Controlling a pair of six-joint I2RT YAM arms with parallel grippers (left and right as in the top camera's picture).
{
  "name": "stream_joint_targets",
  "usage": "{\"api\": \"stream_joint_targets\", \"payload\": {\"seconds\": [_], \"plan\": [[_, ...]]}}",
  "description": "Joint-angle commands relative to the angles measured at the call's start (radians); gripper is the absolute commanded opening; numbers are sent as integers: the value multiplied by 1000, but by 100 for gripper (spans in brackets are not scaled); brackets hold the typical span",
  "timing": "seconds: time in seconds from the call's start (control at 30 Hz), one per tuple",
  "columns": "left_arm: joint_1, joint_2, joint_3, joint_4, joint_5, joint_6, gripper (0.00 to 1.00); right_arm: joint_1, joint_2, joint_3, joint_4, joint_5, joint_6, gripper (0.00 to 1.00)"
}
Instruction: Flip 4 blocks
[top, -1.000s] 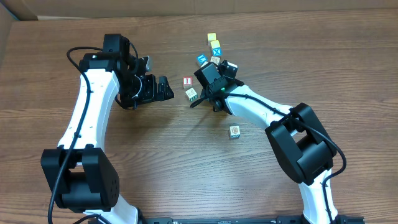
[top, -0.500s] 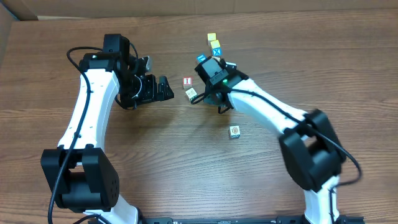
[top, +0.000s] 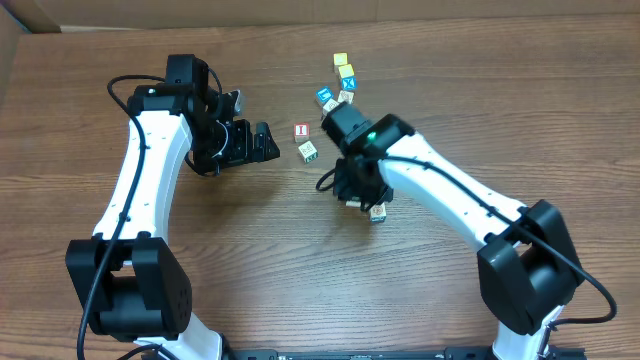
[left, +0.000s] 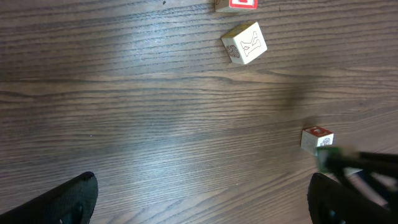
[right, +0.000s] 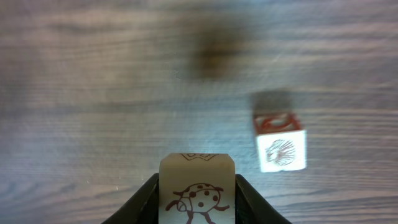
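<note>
My right gripper (right: 198, 202) is clamped on the ladybird block (right: 198, 186), a cream cube with a ladybird drawn on the face toward the wrist camera; a dark finger presses against each of its sides. Just to its right, on the table (top: 250, 260), sits the shell block (right: 280, 142), red-outlined on top with a shell print on its side; in the wrist view a strip of bare wood separates it from the fingers. From overhead it peeks out at the near-right edge of the gripper, and from there I cannot tell whether the two touch.

My left gripper (top: 262, 143) has its fingers spread wide with nothing between them; its wrist view shows only wood grain between the two dark tips. Ahead of it lies the cream block (top: 308, 151), turned at an angle, and just behind that the red-and-white block (top: 302, 131); they are close but not touching. Bare wood lies between this pair and each gripper.

Beyond the right arm's wrist, a cluster of yellow and blue blocks (top: 342, 72) sits toward the far edge of the table; a margin of wood shows between it and that edge. The widest stretch of open wood lies on the near side, between the two arms' bases; a narrower lane runs between the left fingers and the cream block.
</note>
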Motion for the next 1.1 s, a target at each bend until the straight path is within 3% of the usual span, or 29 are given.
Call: {"api": "stream_joint_targets", "payload": {"seconds": [0.0,0.17,0.23,0.33,0.53,0.6,0.67,0.7,0.8,0.83,1.07], "plan": [[5,13,20,1,-7,-14,100,42,3,-37,26,-13,-3,33],[5,13,20,1,-7,-14,100,69,3,-45,42,40,-3,36],[5,13,20,1,-7,-14,100,71,3,-45,42,44,-3,58],[5,13,20,1,-7,-14,100,71,3,-45,43,43,-3,79],[5,13,20,1,-7,-14,100,76,3,-45,47,42,-3,80],[5,13,20,1,-7,-14,100,81,3,-45,51,31,-3,70],[5,13,20,1,-7,-14,100,89,3,-45,60,-1,-3,50],[5,13,20,1,-7,-14,100,94,3,-45,65,-23,-3,32],[5,13,20,1,-7,-14,100,111,3,-45,74,-60,-3,7],[5,13,20,1,-7,-14,100,125,3,-45,79,-63,1,4],[5,13,20,1,-7,-14,100,220,5,-51,116,-58,8,4]]}}
